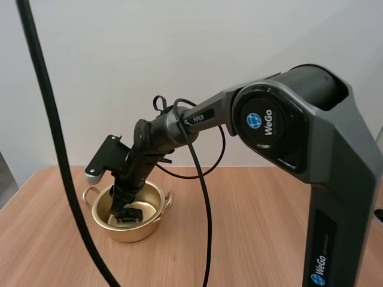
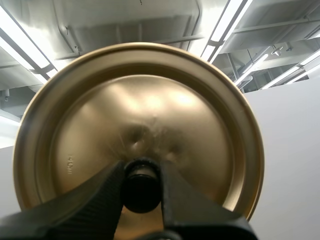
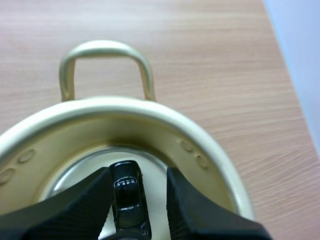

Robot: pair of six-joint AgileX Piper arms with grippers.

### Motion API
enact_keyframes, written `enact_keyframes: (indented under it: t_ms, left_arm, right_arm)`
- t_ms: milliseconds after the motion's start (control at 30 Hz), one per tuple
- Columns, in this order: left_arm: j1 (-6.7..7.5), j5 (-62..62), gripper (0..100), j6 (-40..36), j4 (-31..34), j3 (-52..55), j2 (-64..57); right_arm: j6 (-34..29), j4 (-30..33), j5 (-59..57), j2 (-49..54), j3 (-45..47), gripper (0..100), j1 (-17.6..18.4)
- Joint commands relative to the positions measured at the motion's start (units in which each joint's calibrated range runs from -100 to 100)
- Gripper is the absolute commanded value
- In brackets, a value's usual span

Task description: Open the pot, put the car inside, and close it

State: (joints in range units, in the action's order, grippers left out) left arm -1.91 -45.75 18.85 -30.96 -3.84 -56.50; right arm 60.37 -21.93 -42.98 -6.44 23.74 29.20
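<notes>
Table (image 1: 251,227): pale wood, golden pot (image 3: 125,107) standing open on it.
Right gripper (image 3: 137,185): down inside the pot, fingers parted, black car (image 3: 127,195) between them, a gap on one side.
Car: deep in the pot, near its wall.
Left gripper (image 2: 142,175): clamped on the lid's (image 2: 150,110) black knob (image 2: 141,192), lid held clear of the pot.

The car (image 3: 127,200) lies inside the pot (image 1: 136,232), which stands on the table's (image 1: 257,227) left part.

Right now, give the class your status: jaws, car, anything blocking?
Left jaws shut on lid knob. Right jaws open inside pot, car between them. Right arm blocks the pot mouth.
</notes>
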Motion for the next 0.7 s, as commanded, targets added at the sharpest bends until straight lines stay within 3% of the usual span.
enact_keyframes:
  t_ms: [0,133,200,300,333,533,667]
  left_arm:
    - [0.0,0.0,0,-0.1,0.0,0.0,0.1]
    - [0.0,0.0,0,0.0,0.0,0.0,0.1]
    - [0.0,0.0,0,0.3,0.0,0.0,0.1]
    - [0.0,0.0,0,0.3,0.0,0.0,0.1]
    - [0.0,0.0,0,0.3,0.0,0.0,0.1]
    - [0.0,0.0,0,2.3,0.0,0.0,0.1]
    - [0.0,-1.6,0,2.9,0.0,0.0,0.1]
  right_arm:
    - [-1.9,0.2,0.1,2.9,-0.1,60,-0.1]
    - [-7.7,5.8,0.1,8.7,-0.1,48,-0.5]
    - [-10.5,9.3,0.1,12.2,-0.1,34,-1.2]
    - [-14.1,12.3,1.0,17.2,-0.1,4,-3.8]
    - [-15.2,12.8,1.4,18.5,-0.1,0,-4.8]
    - [-22.8,11.7,3.3,26.9,-0.1,0,-14.4]
    - [-23.4,5.2,6.0,32.2,1.7,0,-22.3]
